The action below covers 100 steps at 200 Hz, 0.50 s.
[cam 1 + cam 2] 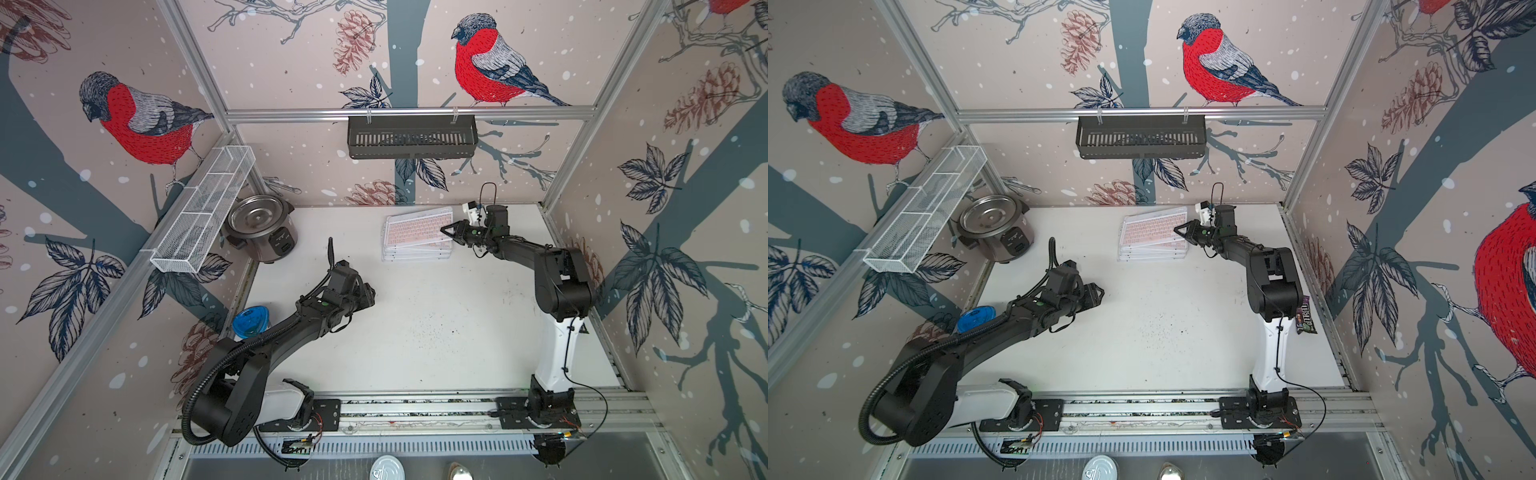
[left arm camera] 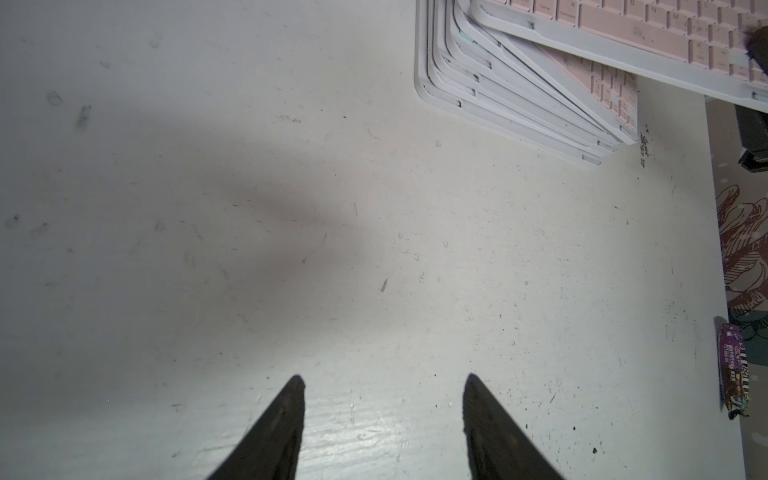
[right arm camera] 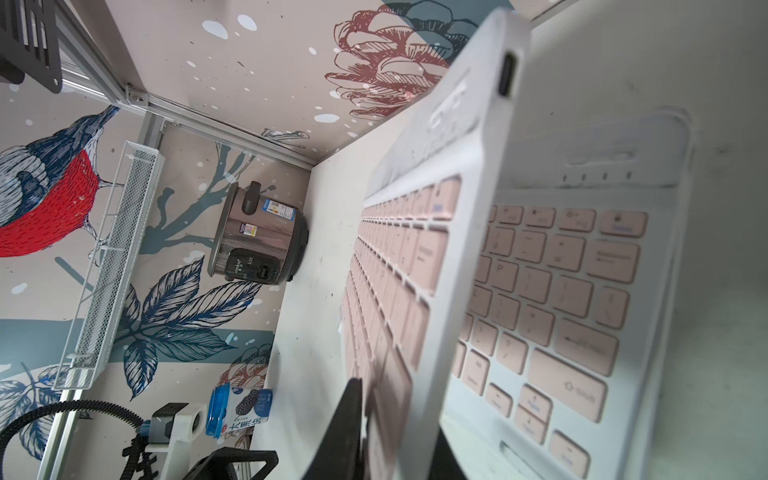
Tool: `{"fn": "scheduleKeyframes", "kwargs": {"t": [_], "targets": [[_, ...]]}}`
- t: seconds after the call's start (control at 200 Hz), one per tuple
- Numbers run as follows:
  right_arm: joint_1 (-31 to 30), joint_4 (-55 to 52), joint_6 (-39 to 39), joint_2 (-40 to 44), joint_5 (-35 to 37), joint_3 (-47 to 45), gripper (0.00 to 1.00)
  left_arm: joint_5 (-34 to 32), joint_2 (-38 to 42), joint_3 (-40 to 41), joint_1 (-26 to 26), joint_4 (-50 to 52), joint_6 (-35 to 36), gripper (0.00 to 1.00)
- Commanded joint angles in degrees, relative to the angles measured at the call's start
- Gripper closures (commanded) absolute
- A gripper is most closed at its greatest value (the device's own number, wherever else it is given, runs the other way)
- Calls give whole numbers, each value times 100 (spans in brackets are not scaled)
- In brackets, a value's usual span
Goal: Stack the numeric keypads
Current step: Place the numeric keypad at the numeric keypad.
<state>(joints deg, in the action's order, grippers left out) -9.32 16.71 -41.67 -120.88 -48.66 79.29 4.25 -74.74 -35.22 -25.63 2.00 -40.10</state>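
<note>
The top keypad [image 1: 417,227], tilted over the stack [image 1: 415,254], is pinched at one end by the right gripper [image 1: 444,229]. The left gripper [image 2: 383,377] is spread, well apart.

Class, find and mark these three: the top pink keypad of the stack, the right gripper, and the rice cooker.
top pink keypad [image 1: 415,230]: in a top view, on its pink keys.
right gripper [image 1: 444,231]: in a top view, between its fingertips.
rice cooker [image 1: 258,217]: in a top view, on its steel lid.

Matt plastic numeric keypads [image 1: 417,237], scuffed white table [image 1: 415,332], shiny metal cooker [image 1: 257,216]
</note>
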Motion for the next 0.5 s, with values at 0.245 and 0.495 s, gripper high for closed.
{"fn": "scheduleKeyframes", "kwargs": {"t": [0.245,0.495], "targets": [[47,-407,336,-124,358,233,40,-22,-30,-2,22,-51,-10,40],[2,-1090,663,-172,724,580,32,-21,-54,24,23,-93,-16,40]]}}
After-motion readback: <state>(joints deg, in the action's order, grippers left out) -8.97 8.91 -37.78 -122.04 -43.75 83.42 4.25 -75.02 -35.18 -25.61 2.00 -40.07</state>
